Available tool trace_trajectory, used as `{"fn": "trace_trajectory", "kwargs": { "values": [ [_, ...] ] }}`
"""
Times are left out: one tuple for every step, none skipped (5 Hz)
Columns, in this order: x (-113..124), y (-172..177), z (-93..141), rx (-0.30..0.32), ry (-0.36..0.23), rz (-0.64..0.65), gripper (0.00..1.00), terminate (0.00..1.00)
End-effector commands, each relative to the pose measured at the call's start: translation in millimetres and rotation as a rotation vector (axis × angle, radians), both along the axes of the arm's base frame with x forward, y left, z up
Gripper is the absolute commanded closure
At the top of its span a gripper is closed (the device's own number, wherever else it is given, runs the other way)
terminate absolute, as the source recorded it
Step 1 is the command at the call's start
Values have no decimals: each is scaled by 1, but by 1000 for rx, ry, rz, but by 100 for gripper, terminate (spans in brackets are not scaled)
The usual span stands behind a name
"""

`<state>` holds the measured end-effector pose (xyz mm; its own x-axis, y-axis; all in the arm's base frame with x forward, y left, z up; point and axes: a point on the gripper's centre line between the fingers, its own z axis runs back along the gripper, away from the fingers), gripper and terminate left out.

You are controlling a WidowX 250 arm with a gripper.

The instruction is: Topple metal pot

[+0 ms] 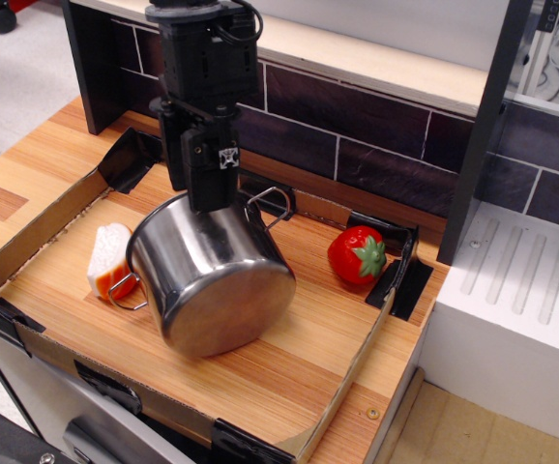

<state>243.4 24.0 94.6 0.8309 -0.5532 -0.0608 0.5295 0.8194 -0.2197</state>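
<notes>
The metal pot (212,280) is a large shiny steel cylinder with two wire loop handles. It is tipped far over, its flat base facing the camera and its mouth turned toward the back wall. It sits in the middle of the cardboard tray (342,387). My black gripper (208,196) comes down from above onto the pot's upper rim, and the jaws look closed on it. One fingertip shows in front of the pot's outer wall. One handle (270,205) sticks up just right of the gripper.
A toy strawberry (357,254) lies at the tray's back right corner. An orange-and-white slice (108,259) stands left of the pot, partly hidden by it. A dark tiled wall (376,135) runs behind. A white drainer (521,280) sits to the right.
</notes>
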Motion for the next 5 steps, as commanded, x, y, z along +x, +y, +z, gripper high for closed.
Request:
{"fn": "trace_trajectory", "kwargs": {
  "values": [
    [-3,12,29,151,-245,4,0,0],
    [-7,12,46,225,-366,46,0,0],
    [-10,13,66,250,-417,65,0,0],
    [-15,18,90,232,-408,72,0,0],
    [-15,18,90,232,-408,72,0,100]
  ]
}}
